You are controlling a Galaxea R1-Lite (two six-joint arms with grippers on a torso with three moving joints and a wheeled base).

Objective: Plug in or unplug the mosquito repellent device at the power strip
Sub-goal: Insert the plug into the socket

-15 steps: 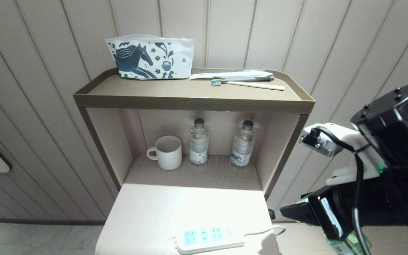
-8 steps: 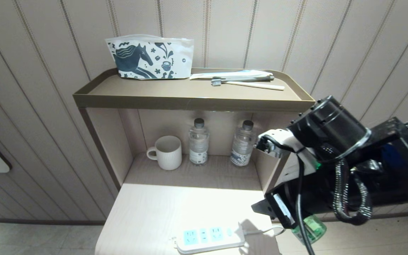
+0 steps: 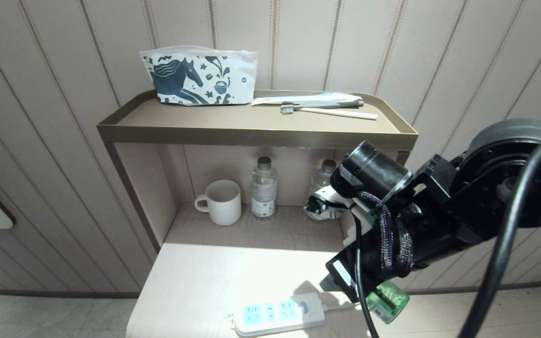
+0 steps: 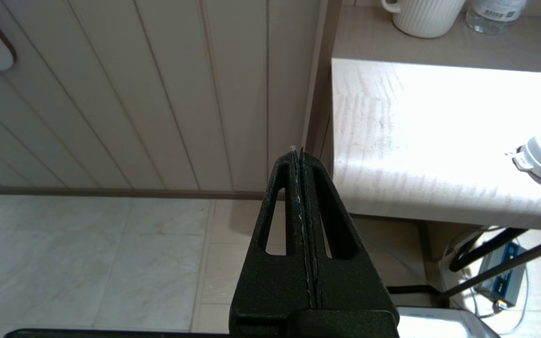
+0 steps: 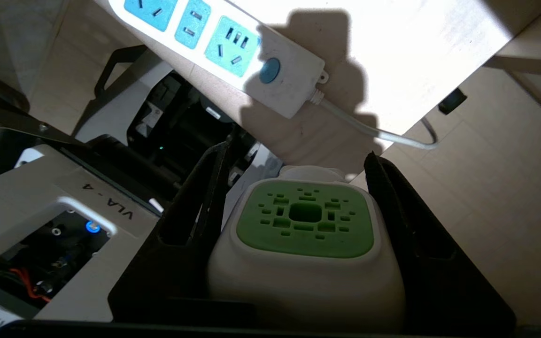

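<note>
Repellent device hanging beside the counter edge

Right gripper (image 5: 298,234) fingers pinching the mosquito repellent device (image 5: 304,244); a skewed approach risks its plug missing the power strip (image 3: 277,315) sockets. Left gripper (image 4: 301,159) fingers pressed together.

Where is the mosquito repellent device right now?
In the head view, the mosquito repellent device is clamped in the right claw, off the table's right edge, right of the power strip.
</note>
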